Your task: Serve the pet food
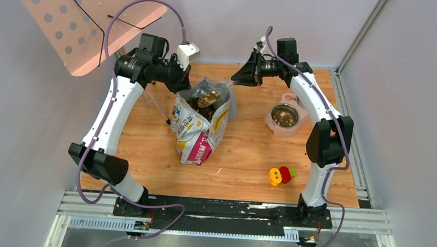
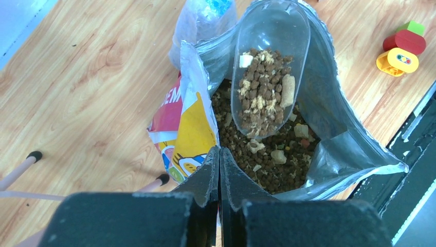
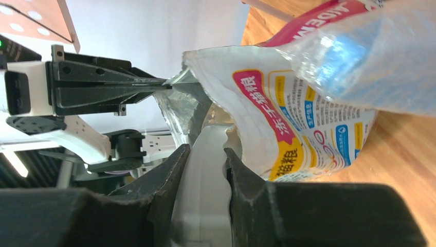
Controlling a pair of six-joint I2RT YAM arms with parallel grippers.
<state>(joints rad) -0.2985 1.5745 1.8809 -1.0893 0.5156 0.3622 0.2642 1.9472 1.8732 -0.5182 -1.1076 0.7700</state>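
Left gripper (image 2: 219, 156) is pinched tight on the bag (image 2: 191, 116) rim at lower centre. Right gripper (image 3: 204, 164) clamps the scoop (image 3: 202, 206) by its handle, a grip its own wrist view shows. The left wrist view reveals pet food (image 2: 261, 90) heaped in the scoop over the bag's open mouth, with more inside.

Grey walls (image 1: 237, 18); wooden tabletop (image 1: 248, 158); pink perforated board (image 1: 54, 16).

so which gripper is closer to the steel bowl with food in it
Right. The right gripper holds the scoop on the bowl side of the bag; the left gripper pinches its other rim, farther away.
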